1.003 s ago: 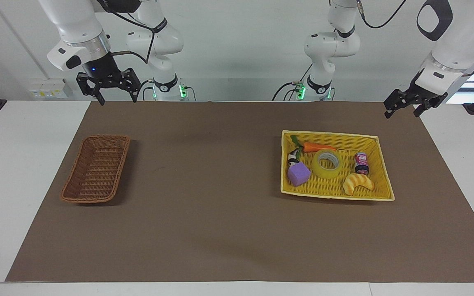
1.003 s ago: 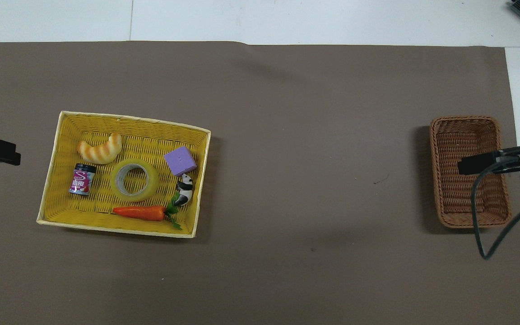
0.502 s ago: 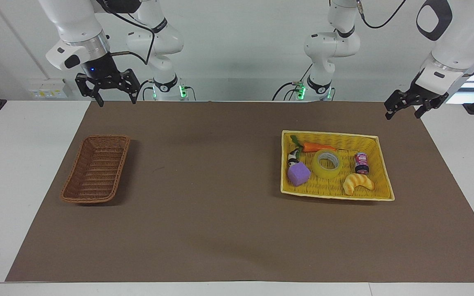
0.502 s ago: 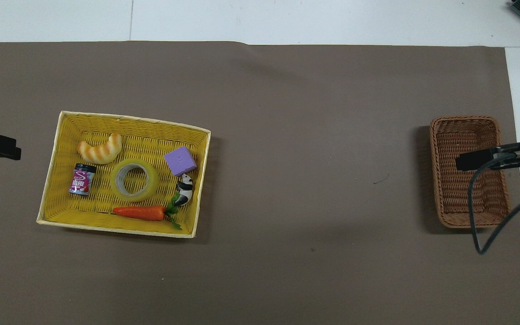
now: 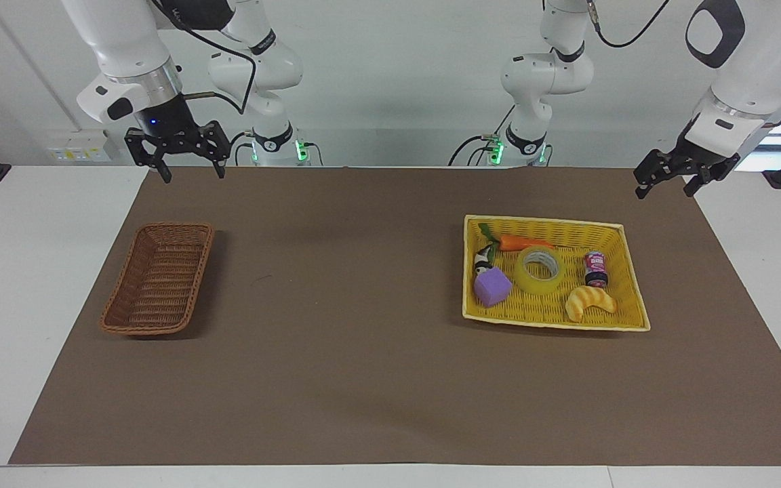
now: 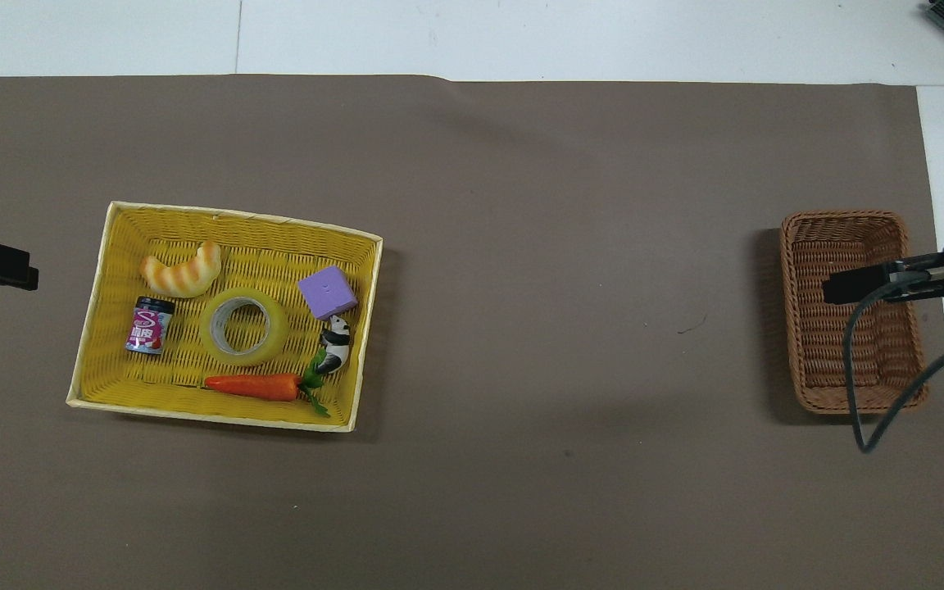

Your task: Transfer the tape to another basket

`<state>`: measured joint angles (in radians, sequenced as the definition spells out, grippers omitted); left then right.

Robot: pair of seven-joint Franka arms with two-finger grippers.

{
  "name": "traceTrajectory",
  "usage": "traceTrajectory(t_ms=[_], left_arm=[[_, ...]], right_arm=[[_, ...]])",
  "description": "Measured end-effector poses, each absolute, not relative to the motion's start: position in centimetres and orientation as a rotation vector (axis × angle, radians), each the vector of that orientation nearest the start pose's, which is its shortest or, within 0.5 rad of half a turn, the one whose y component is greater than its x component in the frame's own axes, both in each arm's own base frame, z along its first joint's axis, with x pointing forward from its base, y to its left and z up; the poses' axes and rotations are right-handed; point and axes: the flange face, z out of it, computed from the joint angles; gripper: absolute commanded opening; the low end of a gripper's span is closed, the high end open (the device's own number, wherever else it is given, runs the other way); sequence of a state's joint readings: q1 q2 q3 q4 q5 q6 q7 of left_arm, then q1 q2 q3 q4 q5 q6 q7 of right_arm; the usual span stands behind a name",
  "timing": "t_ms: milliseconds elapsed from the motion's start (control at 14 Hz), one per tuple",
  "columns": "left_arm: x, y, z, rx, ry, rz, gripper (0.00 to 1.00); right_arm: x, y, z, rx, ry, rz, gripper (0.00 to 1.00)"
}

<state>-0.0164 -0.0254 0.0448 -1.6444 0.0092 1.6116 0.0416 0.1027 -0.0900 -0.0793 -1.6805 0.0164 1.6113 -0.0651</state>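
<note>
Lying flat in yellow basket [image 5: 624, 271]: translucent yellow tape [image 5: 540, 270], pale core; both grippers' fingers spread.

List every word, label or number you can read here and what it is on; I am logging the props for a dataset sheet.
"S": a large pale letter on the pink and purple label of the small can lying in the yellow basket, beside the tape.
Smaller print on that can's label: too small to read.
Tape, brown basket, carrot, purple block, panda figure, croissant: no text visible.
</note>
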Motion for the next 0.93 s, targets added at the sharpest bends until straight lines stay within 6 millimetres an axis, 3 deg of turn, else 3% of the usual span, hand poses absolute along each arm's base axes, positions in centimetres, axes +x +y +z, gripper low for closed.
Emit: traceTrajectory(t_ms=[502, 717, 932], left_arm=[[54.7, 3.9, 59.6, -3.135, 0.016, 0.037, 1.0], [54.9, 2.7, 56.5, -3.136, 0.054, 0.044, 1.0], [54.4, -0.1, 52.6, -3.134, 0.135, 0.072, 1.0]], right_arm=[[52.7, 1.3, 62.1, -3.113, -0.138, 0.007, 1.0], [52.6, 1.9, 61.9, -3.111, -0.157, 0.016, 1.0], [53.1, 2.3, 61.7, -3.084, -0.155, -0.039, 1.0]])
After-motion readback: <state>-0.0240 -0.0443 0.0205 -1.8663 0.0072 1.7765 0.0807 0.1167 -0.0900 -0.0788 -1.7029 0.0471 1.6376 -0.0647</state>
